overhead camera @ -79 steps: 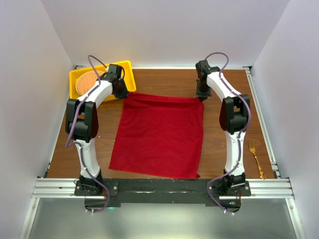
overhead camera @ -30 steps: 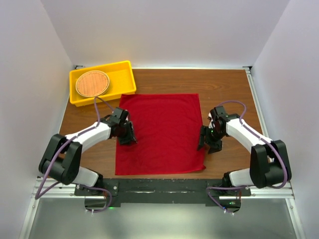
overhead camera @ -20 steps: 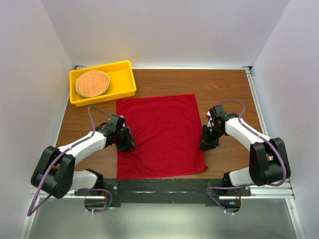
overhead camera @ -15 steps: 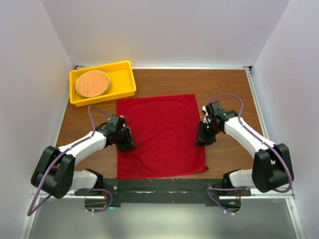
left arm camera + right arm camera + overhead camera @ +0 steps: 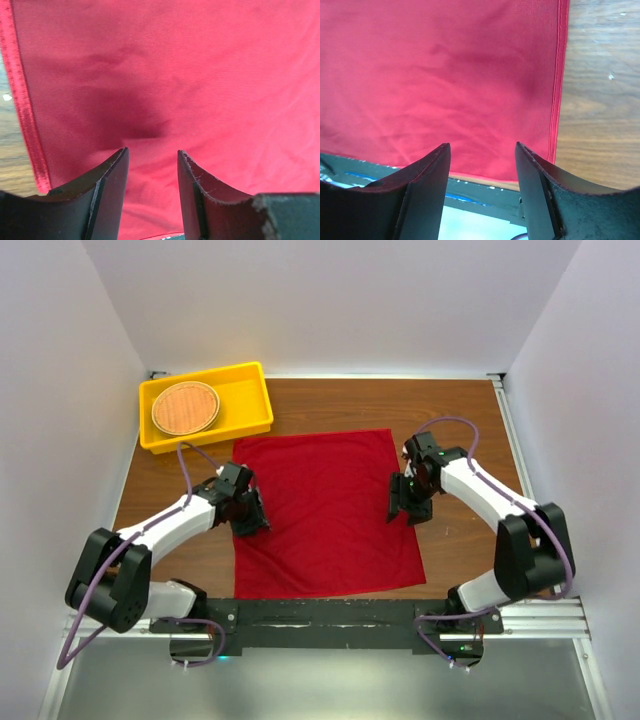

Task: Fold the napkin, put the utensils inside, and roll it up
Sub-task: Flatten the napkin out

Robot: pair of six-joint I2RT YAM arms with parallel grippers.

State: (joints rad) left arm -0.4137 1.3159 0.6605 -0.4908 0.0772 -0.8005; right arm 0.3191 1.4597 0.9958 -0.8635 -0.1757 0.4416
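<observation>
Closest in, the napkin (image 5: 325,510) lies spread flat on the wooden surface (image 5: 450,410), its near hem close to the rail that carries the arm bases. About halfway up the cloth, an arm reaches in low from each side. The left fingers (image 5: 107,187) stand apart with nothing between them, over red fabric just inside the left hem (image 5: 27,115). A shallow dimple marks the cloth right ahead of them. The right fingers (image 5: 427,187) are also apart and empty, over the cloth near its right hem (image 5: 557,90), with bare wood beside it. Whether either pair touches the fabric I cannot tell. Farther back, at the far left corner, a yellow tray (image 5: 245,400) holds a round woven mat (image 5: 185,407), just beyond the napkin's far left corner.
</observation>
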